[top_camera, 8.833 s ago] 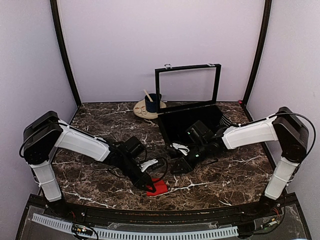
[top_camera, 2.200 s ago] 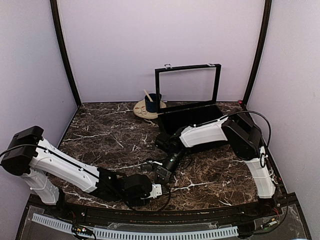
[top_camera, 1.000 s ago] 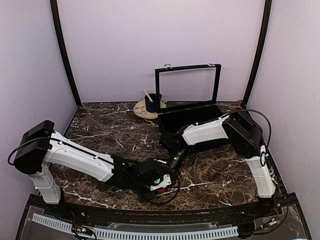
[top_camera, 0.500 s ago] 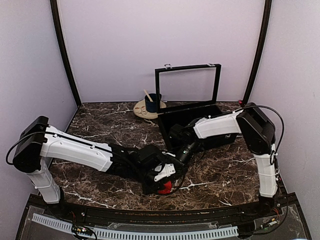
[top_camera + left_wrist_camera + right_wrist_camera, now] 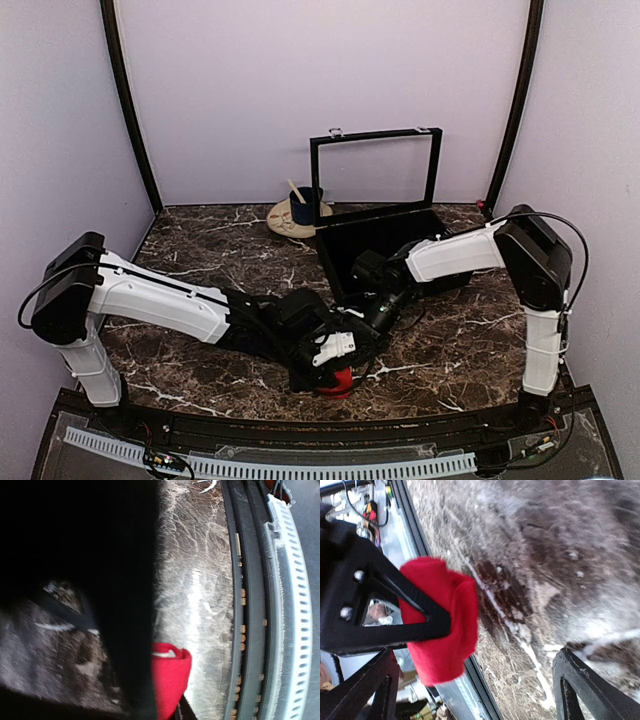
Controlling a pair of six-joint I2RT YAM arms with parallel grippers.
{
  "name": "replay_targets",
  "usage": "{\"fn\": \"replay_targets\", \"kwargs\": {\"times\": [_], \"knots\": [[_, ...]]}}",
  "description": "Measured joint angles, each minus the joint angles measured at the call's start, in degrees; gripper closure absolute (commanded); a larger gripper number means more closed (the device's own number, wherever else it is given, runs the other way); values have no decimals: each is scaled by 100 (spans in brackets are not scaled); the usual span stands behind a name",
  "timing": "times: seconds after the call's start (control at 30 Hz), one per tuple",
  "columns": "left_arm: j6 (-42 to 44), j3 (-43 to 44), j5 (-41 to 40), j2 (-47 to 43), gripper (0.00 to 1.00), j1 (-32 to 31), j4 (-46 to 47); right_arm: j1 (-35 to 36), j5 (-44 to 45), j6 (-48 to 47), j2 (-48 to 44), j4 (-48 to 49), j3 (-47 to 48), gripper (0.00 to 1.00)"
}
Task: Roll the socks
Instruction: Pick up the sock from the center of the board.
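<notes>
The socks [image 5: 341, 381] are a small bright red bundle near the table's front edge, at the middle. My left gripper [image 5: 333, 371] is shut on the socks; in the left wrist view the red fabric [image 5: 170, 677] sticks out beside a dark finger, with a little white showing at its top. The right wrist view has the socks [image 5: 442, 630] pinched under the left gripper's black finger [image 5: 395, 605]. My right gripper [image 5: 386, 312] stands just right of and behind the bundle. It is open [image 5: 475, 695], its fingers wide apart.
A black box [image 5: 330, 262] with its lid [image 5: 375, 135] upright stands at the back centre-right. Left of it is a dark blue mug [image 5: 304, 208] on a pale plate [image 5: 283, 222]. The table's front rail [image 5: 260, 605] runs close beside the socks.
The right gripper has opened, let go of the socks and drawn back to the right. The left gripper has carried the red bundle a little to the right.
</notes>
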Motion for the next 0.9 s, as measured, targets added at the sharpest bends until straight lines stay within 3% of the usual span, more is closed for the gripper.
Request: {"fn": "replay_targets", "kwargs": {"times": [0.57, 0.9], "knots": [[-1279, -352, -168, -243, 100, 654, -627, -778, 793, 977, -1283, 1285, -1307, 0], [-1952, 1104, -660, -446, 100, 1257, -905, -901, 2076, 1475, -2653, 1707, -1526, 0]]}}
